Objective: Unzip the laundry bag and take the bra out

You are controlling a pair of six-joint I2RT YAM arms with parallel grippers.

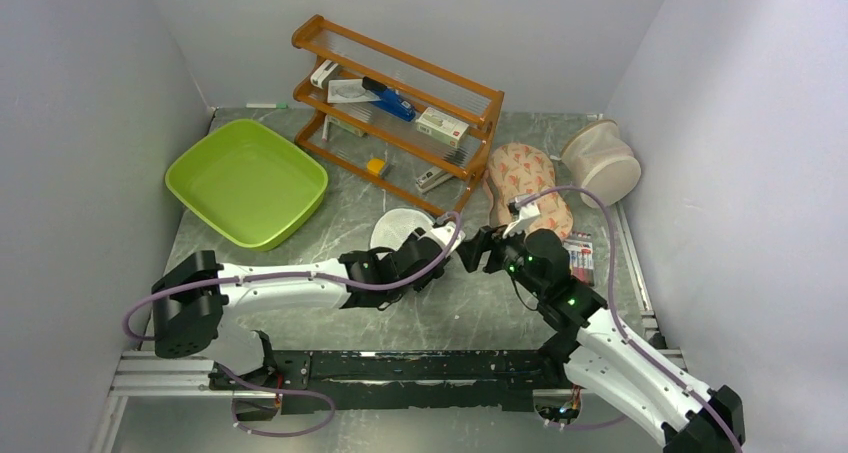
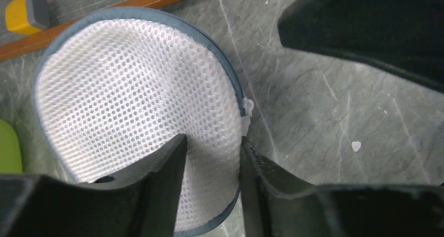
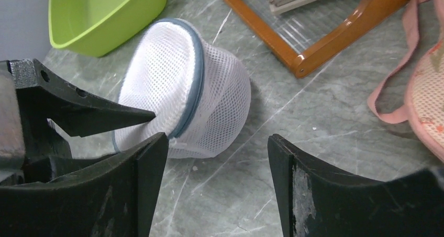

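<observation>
The laundry bag (image 1: pixel 398 229) (image 2: pixel 131 90) (image 3: pixel 209 96), white mesh with a grey-blue zip round its disc lid, lies tipped on its side on the grey table. My left gripper (image 1: pixel 445 237) (image 2: pixel 212 143) straddles the lid's rim, its fingers pressed on a fold of mesh. The white zip pull (image 2: pixel 248 107) sits just beyond its right finger. To the right, my right gripper (image 1: pixel 478 249) (image 3: pixel 217 137) stands open over bare table, pointing at the bag and apart from it. The bra is in plain view.
A lime-green basin (image 1: pixel 245 178) sits at the back left and a wooden rack (image 1: pixel 400 103) with small boxes behind the bag. The cream bra with orange pattern (image 1: pixel 525 183) and a beige mesh cylinder (image 1: pixel 600 161) lie at the back right.
</observation>
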